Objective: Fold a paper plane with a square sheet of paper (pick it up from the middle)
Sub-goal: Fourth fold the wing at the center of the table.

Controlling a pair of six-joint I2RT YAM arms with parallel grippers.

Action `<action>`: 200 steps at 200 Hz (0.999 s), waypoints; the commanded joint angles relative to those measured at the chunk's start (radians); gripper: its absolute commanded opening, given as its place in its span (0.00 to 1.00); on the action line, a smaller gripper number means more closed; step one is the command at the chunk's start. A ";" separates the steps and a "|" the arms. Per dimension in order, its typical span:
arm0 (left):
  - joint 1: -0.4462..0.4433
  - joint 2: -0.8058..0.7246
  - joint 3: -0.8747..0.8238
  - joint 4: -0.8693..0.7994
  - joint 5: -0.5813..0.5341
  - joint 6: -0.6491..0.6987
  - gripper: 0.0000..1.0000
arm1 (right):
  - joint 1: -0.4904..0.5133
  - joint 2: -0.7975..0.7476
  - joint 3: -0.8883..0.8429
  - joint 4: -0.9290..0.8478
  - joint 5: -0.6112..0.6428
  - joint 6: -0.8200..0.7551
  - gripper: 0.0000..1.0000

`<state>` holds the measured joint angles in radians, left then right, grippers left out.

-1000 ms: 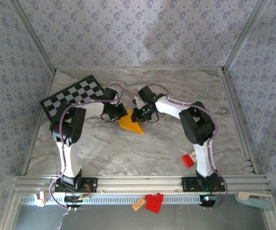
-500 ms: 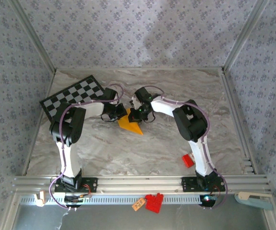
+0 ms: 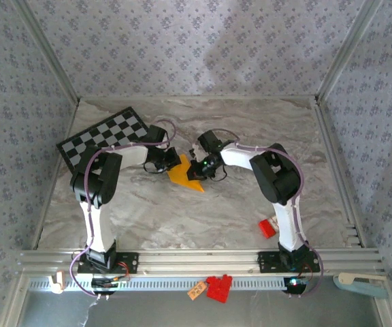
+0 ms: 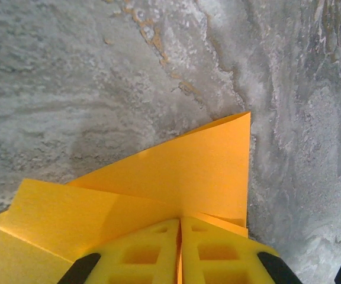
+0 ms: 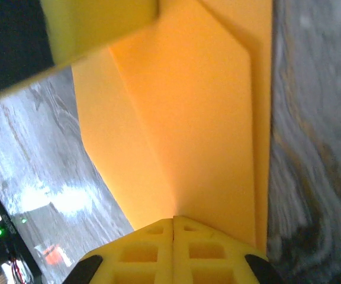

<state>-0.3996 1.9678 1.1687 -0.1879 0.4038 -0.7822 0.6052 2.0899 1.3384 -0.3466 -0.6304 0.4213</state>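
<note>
The square sheet of paper (image 3: 186, 178) is orange-yellow and folded into a pointed wedge, its tip toward the near right of mid-table. My left gripper (image 3: 168, 163) holds its far left end. In the left wrist view the yellow fingers (image 4: 180, 219) are shut, with a thin edge of the paper (image 4: 182, 171) between them. My right gripper (image 3: 201, 167) is at the paper's right side. Its fingers (image 5: 174, 219) are shut where a crease in the paper (image 5: 188, 118) runs into them. A left finger (image 5: 99, 23) shows at that view's top.
A black-and-white checkered board (image 3: 104, 136) lies at the far left, just behind the left arm. A small red block (image 3: 267, 228) sits near the right arm's base. Red pieces (image 3: 218, 287) and a tag rest on the front rail. Patterned walls enclose the table.
My right gripper moved left along the paper, then back to the right and slightly nearer. The left gripper kept its place and the paper barely shifted.
</note>
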 commanded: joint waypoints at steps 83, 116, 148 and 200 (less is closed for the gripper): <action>0.019 0.068 -0.017 -0.097 -0.068 0.049 0.10 | -0.034 -0.200 -0.335 -0.005 -0.037 0.029 0.03; 0.012 0.033 0.021 -0.087 0.000 0.056 0.13 | -0.048 -0.256 -0.328 0.061 -0.052 0.050 0.07; 0.010 -0.061 0.080 -0.077 0.053 0.001 0.23 | -0.079 -0.298 -0.272 0.118 -0.021 0.042 0.16; 0.068 -0.238 -0.009 -0.034 -0.016 -0.171 0.45 | -0.107 -0.210 -0.154 0.171 0.018 0.077 0.38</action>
<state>-0.3759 1.8378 1.2118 -0.2531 0.4145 -0.8413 0.4980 1.8248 1.1290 -0.2096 -0.6384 0.4816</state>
